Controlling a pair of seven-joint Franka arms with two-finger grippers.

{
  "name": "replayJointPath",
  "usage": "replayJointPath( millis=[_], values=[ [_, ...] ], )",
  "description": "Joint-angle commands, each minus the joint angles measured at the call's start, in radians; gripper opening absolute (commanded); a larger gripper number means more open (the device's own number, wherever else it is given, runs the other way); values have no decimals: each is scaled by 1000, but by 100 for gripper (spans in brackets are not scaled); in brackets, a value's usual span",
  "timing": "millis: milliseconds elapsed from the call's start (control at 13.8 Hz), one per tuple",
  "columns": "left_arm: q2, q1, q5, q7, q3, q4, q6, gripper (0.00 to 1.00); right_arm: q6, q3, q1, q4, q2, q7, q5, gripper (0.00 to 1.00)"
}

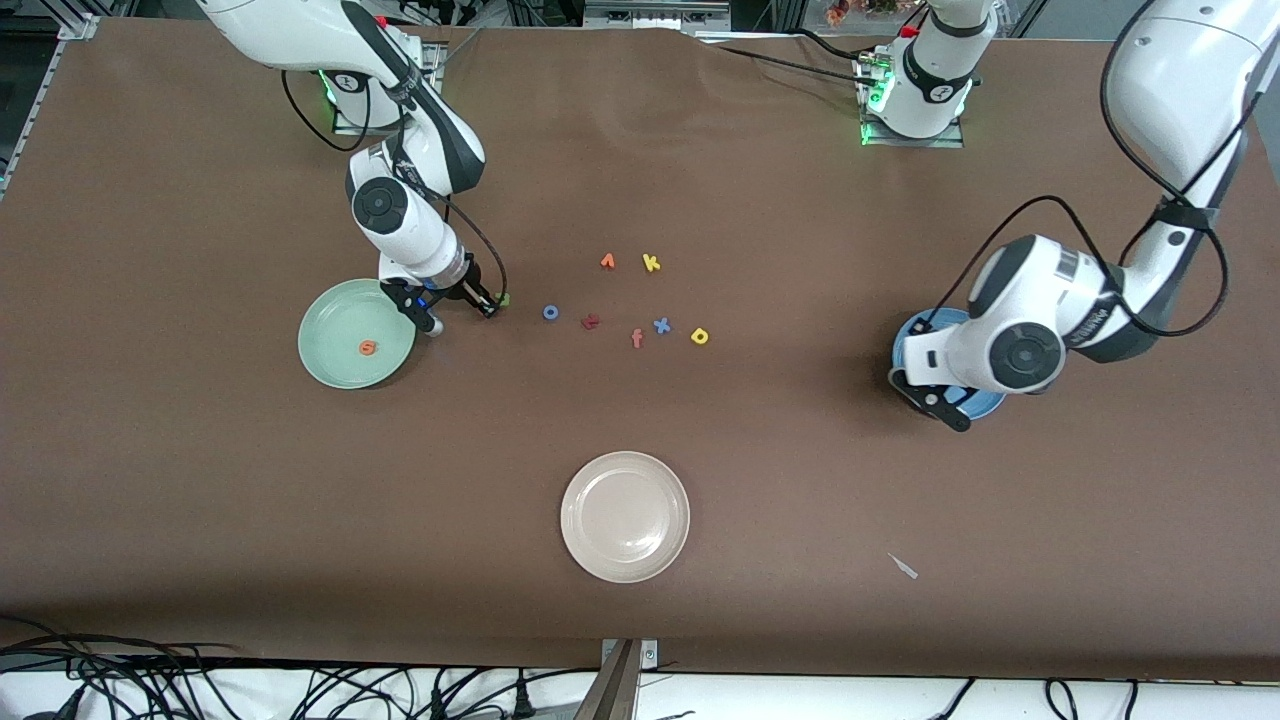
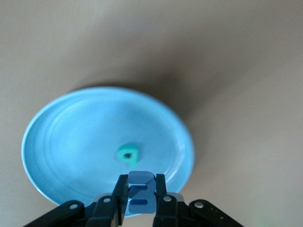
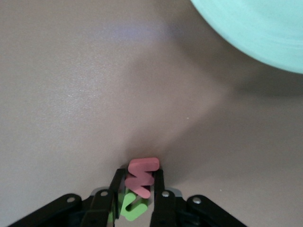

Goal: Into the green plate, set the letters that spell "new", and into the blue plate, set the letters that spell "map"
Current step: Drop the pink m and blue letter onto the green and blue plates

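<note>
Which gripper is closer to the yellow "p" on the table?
The right. The right gripper is beside the green plate, toward the yellow "p". The left gripper hangs over the blue plate.

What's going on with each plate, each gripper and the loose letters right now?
green plate: holds orange "e".
blue plate: holds teal "a".
cream plate: empty.
left gripper: shut on blue "m", over blue plate.
right gripper: shut on pink "w", beside loose green "n".
yellow "p": loose on table.
</note>
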Motion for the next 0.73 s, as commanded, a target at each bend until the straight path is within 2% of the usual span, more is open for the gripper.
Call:
replayJointPath(
  millis=[0,73,291,508,654],
  values=[
    [63,1,51,42,17,10,4,53,-60,-23,-6,9,-57,-88,-3,13],
    [61,1,51,42,17,11,-1,100,-129,-49,-8,33,-79,-140,-3,13],
    [49,-3,3,31,5,69,-51,100,-284,-100,-17,96,-122,-271,-3,13],
    [49,-22,-165,-97,-7,105,-79,100,-296,-195,-19,95,-127,-439,-5,14],
    [50,-25,-176,-224,-67,99,-47,100,-325,-273,-20,89,-139,-578,-6,15]
  ],
)
